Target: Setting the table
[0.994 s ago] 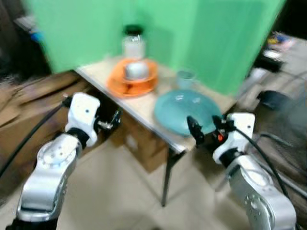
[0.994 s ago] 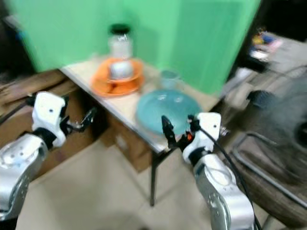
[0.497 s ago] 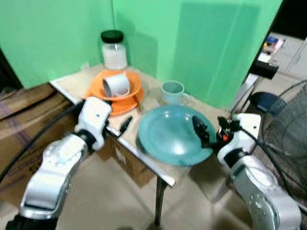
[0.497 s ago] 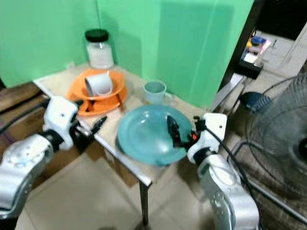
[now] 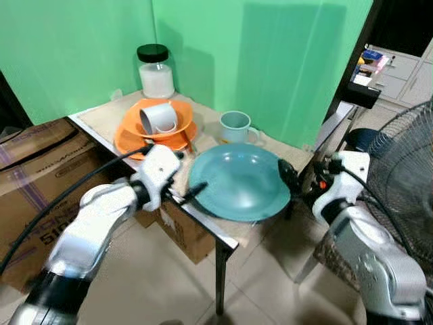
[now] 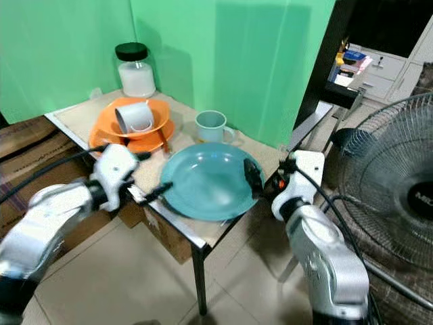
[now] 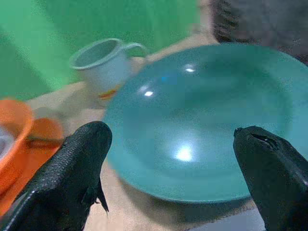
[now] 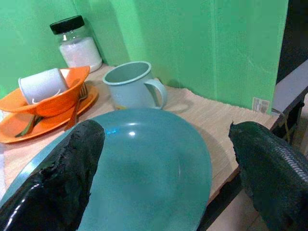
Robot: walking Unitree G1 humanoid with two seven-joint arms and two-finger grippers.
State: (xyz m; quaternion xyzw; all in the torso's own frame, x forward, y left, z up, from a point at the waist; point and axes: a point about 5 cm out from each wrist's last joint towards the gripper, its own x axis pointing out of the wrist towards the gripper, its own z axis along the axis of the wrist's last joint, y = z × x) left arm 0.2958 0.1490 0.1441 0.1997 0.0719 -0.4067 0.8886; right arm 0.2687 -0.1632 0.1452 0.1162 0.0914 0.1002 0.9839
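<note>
The teal plate takes the desk's near corner, its rim past the edge. Behind the plate stands the mug, close against its rim. Beside the plate, the orange dishes and jar block that side. Open floor lies below the plate; a fan crowds its far side.

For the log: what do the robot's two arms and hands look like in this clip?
Both arms have rounded silver shells with white wrist housings. The left hand and right hand each end in two long black fingers with a finely textured surface. A thick black cable loops along the left arm, a thinner one runs along the right, and a small red-orange spot marks the right wrist.
</note>
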